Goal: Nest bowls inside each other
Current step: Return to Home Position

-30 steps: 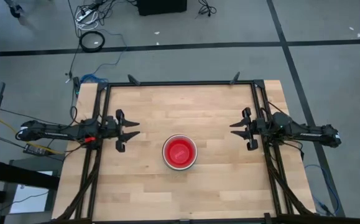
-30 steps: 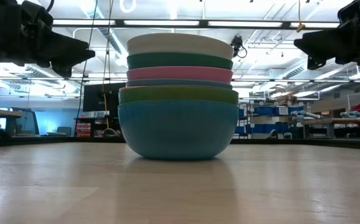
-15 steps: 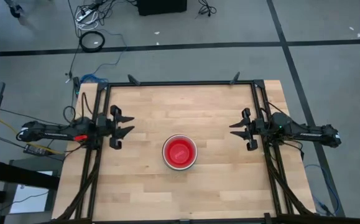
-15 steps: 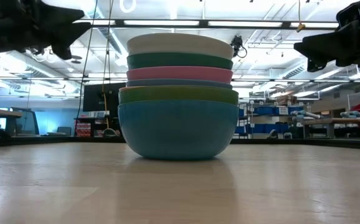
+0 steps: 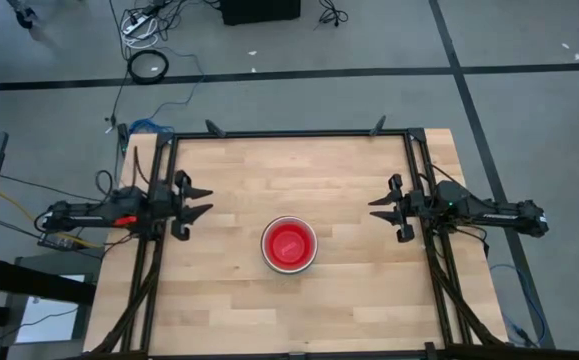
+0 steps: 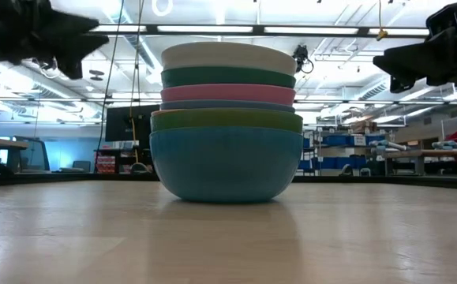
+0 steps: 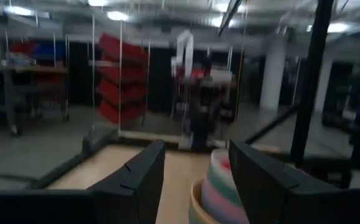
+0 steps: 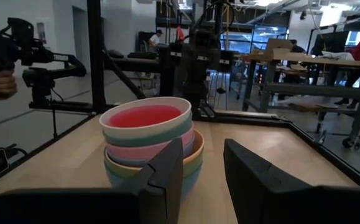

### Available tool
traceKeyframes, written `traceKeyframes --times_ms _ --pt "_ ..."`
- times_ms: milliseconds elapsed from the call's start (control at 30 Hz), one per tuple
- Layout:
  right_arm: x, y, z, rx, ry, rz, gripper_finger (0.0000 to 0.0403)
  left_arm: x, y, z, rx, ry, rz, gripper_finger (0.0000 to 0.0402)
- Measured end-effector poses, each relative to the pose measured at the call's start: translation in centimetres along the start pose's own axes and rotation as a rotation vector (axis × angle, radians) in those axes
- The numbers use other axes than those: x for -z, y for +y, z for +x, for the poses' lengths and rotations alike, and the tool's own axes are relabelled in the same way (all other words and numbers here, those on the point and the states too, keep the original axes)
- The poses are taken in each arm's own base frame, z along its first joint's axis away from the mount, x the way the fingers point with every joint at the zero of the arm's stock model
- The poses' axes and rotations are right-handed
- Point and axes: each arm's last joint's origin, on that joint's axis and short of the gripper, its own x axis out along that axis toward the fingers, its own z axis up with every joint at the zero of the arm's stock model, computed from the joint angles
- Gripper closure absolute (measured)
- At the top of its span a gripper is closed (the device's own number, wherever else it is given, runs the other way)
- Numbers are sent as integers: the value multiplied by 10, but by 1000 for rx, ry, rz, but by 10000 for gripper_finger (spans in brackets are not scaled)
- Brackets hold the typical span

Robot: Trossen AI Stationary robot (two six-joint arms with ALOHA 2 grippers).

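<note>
Left tool (image 5: 205, 200) and right tool (image 5: 374, 207), fingers apart, hang at opposite sides of the bench (image 5: 269, 165), well clear of the nested bowls (image 6: 226, 142) stacked at its middle, red bowl (image 5: 289, 243) innermost.

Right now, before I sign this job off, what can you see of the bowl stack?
The stack of bowls stands upright near the middle of the wooden table, smooth plastic with level rims. From the bottom up, the low view shows a blue bowl, sage green, a thin blue rim, pink, teal green, then a white bowl; from above, a red bowl sits inside it. Only the table touches it: the left gripper and right gripper hang open on either side, clear of it.
</note>
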Motion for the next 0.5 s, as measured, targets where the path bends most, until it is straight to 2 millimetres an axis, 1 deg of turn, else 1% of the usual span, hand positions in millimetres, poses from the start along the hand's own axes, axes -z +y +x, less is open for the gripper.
traceKeyframes --times_ms 133,233,367,500 --pt "1 0 0 0 7 -4 298 6 0 0 -6 64 11 214" --pt "1 0 0 -1 12 -3 298 8 1 0 -5 62 31 214" --pt "2 0 0 -1 16 -7 298 17 1 0 -5 92 51 214" --pt "1 0 0 3 11 -13 298 17 2 0 -25 88 73 214"
